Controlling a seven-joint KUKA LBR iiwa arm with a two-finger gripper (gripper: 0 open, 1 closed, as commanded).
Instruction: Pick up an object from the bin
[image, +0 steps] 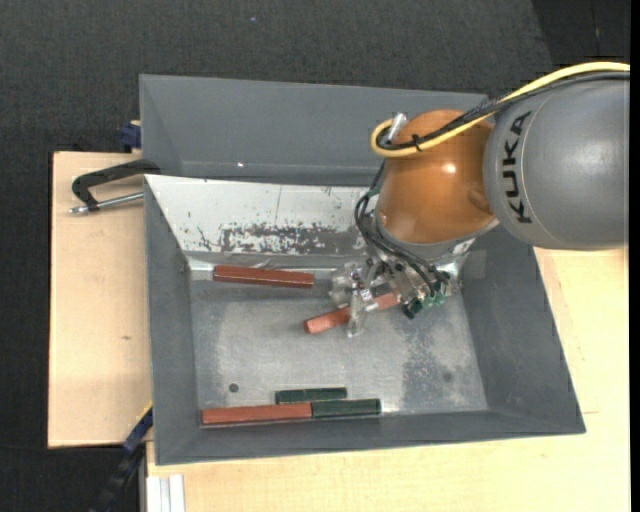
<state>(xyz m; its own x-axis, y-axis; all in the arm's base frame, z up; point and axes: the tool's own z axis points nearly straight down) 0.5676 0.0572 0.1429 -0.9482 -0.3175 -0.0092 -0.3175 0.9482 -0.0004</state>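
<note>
My gripper (356, 303) is low in the bin, right of its middle, under the orange wrist cover. It stands over the right end of a short red-brown block (324, 323), which lies tilted on the bin floor and reaches left from under the gripper. A long red-brown bar (262, 277) lies to the left, along the foot of the back wall, apart from the gripper.
Along the front wall lie a long red-brown bar (254, 414) and two dark green bars (311, 397) (346, 407), side by side. A small dark speck (233, 389) sits on the floor at front left. The arm covers the bin's right back part.
</note>
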